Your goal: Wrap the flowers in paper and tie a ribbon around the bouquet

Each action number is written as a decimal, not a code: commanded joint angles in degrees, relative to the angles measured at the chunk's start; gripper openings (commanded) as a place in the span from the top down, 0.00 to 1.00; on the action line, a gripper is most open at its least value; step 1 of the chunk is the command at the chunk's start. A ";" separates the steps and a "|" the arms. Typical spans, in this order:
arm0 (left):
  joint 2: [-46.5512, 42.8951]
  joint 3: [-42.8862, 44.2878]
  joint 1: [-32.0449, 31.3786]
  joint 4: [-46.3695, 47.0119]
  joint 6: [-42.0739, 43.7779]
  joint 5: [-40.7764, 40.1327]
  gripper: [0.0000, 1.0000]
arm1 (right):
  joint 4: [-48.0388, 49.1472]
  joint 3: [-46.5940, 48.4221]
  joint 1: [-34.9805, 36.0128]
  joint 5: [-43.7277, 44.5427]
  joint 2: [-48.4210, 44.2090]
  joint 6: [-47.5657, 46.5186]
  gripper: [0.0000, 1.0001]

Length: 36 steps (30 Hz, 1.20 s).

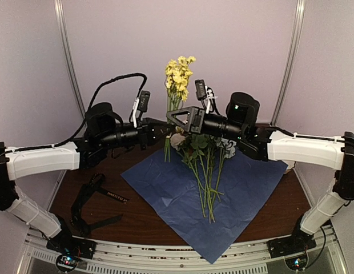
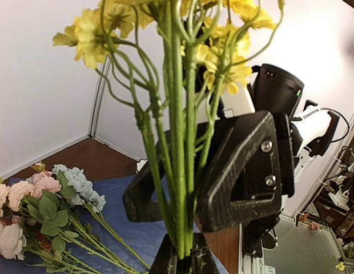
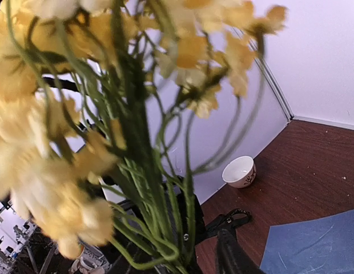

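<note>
A bunch of yellow flowers (image 1: pixel 178 77) stands upright above the table's far middle. My left gripper (image 1: pixel 165 130) is shut on its green stems (image 2: pixel 185 171), low down between the fingers (image 2: pixel 165 260). My right gripper (image 1: pixel 172 119) reaches in from the right, and its black triangular jaws stand open on either side of the same stems, close to them. More flowers (image 1: pixel 202 165) with cream, pink and whitish heads (image 2: pixel 28 200) lie on the spread blue paper (image 1: pixel 165 188). The black ribbon (image 1: pixel 111 196) lies loose on the table at the left.
A small white bowl (image 3: pixel 240 171) sits on the brown tabletop by the wall. A metal rail (image 1: pixel 165 254) runs along the near edge between the arm bases. Pale walls close in the back and sides.
</note>
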 commanded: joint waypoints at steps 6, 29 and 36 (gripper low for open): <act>1.64 0.61 -0.30 0.57 -0.20 3.56 0.97 | -6.64 3.65 -0.40 1.09 -1.45 -3.41 1.00; 25.09 7.75 15.37 -56.15 3.13 -25.85 0.02 | -49.93 4.26 -13.15 24.44 9.62 -5.24 0.55; 30.38 7.30 15.37 -56.11 5.54 -25.98 0.02 | -50.84 -10.43 -25.13 30.52 -5.78 -4.76 0.37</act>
